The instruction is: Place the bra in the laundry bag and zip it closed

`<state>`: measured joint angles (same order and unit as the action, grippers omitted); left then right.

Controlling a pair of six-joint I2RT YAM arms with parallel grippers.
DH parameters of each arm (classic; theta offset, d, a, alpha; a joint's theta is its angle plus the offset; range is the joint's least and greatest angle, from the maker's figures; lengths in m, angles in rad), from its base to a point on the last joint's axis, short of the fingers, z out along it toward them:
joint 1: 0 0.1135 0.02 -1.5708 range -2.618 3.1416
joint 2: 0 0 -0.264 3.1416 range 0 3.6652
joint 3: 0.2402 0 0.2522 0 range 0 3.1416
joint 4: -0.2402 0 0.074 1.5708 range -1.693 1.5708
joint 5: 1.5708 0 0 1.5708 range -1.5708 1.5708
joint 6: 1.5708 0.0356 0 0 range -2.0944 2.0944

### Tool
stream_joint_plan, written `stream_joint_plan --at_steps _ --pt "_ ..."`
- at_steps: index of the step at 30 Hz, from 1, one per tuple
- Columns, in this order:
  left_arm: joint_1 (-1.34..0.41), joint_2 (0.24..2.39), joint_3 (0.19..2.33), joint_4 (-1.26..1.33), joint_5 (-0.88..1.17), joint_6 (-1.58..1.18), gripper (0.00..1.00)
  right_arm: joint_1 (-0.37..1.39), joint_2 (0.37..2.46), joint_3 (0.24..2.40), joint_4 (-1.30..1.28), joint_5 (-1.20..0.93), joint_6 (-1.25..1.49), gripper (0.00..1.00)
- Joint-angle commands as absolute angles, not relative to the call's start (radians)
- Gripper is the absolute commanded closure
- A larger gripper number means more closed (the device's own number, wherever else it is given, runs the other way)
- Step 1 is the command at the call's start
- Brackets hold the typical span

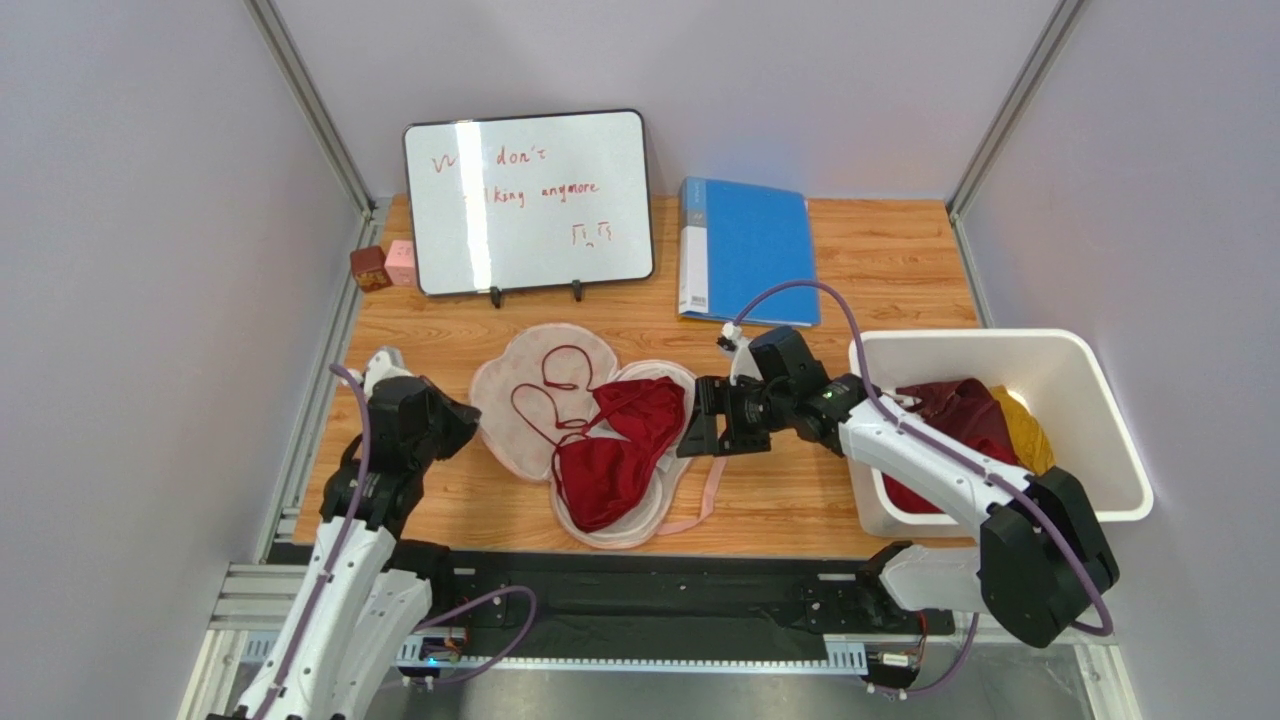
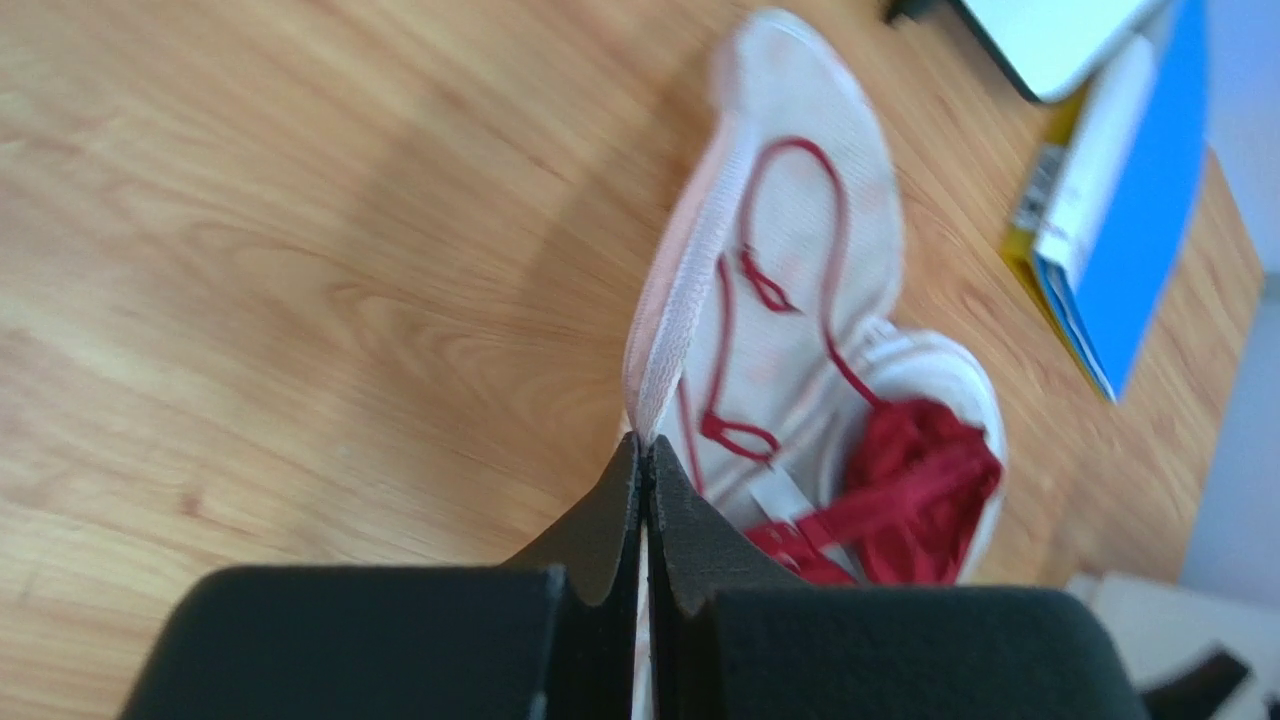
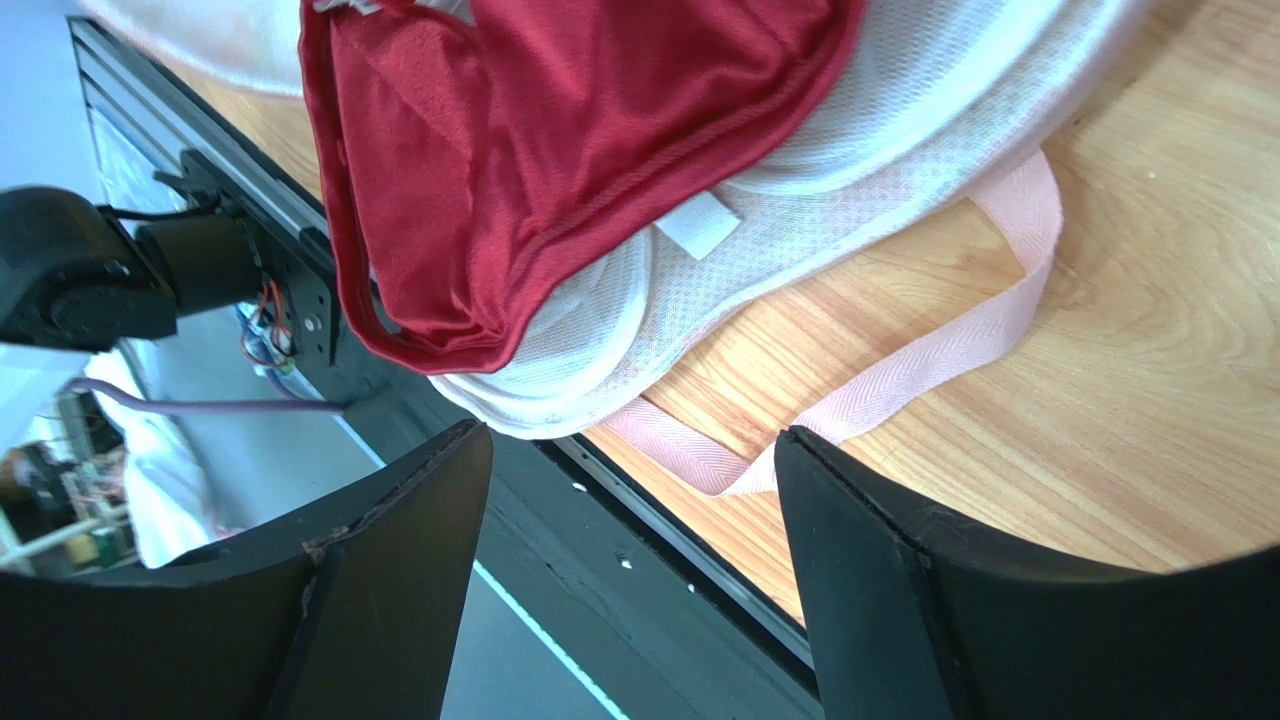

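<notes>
The bra [image 1: 619, 438] is showing as dark red, with two soft cups bunched together and thin red straps [image 2: 759, 285] looping away from them. A small white tag [image 3: 696, 222] is sitting at its lower edge, probably a label, though the close view is too tight to be sure.

It is lying on the laundry bag [image 1: 519, 393], which is spread open on the wooden table [image 1: 842, 495] with its pale mesh lining facing up. The cups are resting on the lobe nearer the right arm, and the straps are trailing across the other lobe. A pink ribbon loop [image 3: 962, 330] from the bag is lying flat on the wood beside its near rim.

The left gripper [image 2: 645, 450] is pinching the bag's pink-trimmed rim at its far left edge, fingers pressed together on the fabric. The right gripper [image 3: 631, 450] is hovering just beside the bag's right side with its fingers spread wide, holding nothing.

At the table's right end a white bin [image 1: 1104, 405] is holding a heap of clothes: a dark red garment [image 1: 947, 413] and a yellow one [image 1: 1031, 428] tucked against it. A whiteboard [image 1: 526, 203] and a blue folder [image 1: 747, 248] are standing along the far edge.
</notes>
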<state>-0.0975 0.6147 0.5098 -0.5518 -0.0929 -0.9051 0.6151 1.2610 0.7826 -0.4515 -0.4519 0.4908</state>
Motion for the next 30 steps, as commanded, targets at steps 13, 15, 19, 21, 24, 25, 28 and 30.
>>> stream_joint_plan --at_steps 13,15,19,21,24,25,28,30 --pt "-0.857 0.678 0.64 -0.503 -0.389 -0.755 1.0 0.479 1.502 0.796 -0.264 -0.658 0.657 0.35" --pt "-0.975 0.704 0.658 -0.486 -0.445 -0.75 1.0 0.465 1.522 0.79 -0.259 -0.654 0.655 0.38" --pt "-1.092 0.732 0.646 -0.411 -0.52 -0.72 1.0 0.433 1.578 0.769 -0.238 -0.629 0.655 0.53" --pt "-1.107 0.744 0.626 -0.329 -0.499 -0.7 1.0 0.431 1.597 0.764 -0.227 -0.618 0.655 0.65" --pt "-1.155 0.808 0.641 -0.258 -0.477 -0.647 1.0 0.431 1.629 0.758 -0.195 -0.615 0.666 0.72" --pt "-1.184 0.846 0.647 -0.247 -0.486 -0.638 1.0 0.43 1.64 0.758 -0.178 -0.617 0.673 0.79" --pt "-1.222 0.906 0.653 -0.177 -0.47 -0.621 1.0 0.431 1.672 0.746 -0.138 -0.609 0.705 0.88" --pt "-1.249 0.929 0.653 -0.149 -0.468 -0.594 1.0 0.43 1.687 0.73 -0.106 -0.612 0.741 0.88"
